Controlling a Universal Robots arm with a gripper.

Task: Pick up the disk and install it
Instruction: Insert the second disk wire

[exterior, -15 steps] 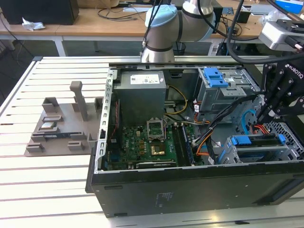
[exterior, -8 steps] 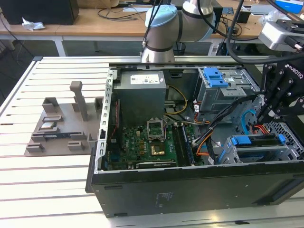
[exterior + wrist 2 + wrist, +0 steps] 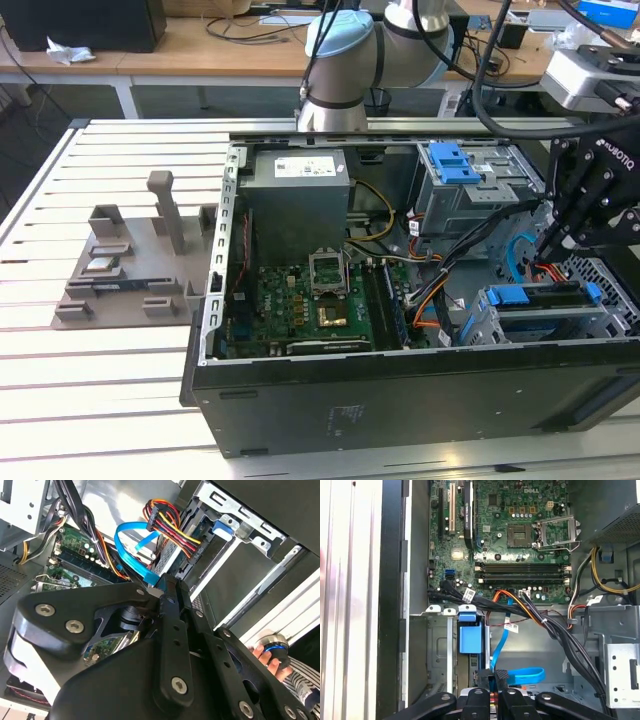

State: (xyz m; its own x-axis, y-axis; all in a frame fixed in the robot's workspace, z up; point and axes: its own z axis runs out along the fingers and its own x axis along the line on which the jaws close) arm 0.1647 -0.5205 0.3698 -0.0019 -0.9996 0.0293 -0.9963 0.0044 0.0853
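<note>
Our gripper looks closed, seemingly holding a cable, just above the drive bay. The blue SATA cable at its fingertips could snag on us.

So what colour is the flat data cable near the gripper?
Blue; the flat data cable shows best in the second wrist view.

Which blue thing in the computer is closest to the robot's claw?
The blue SATA cable, right at the gripper's fingertips. Another blue piece sits farther back on the drive cage.
</note>
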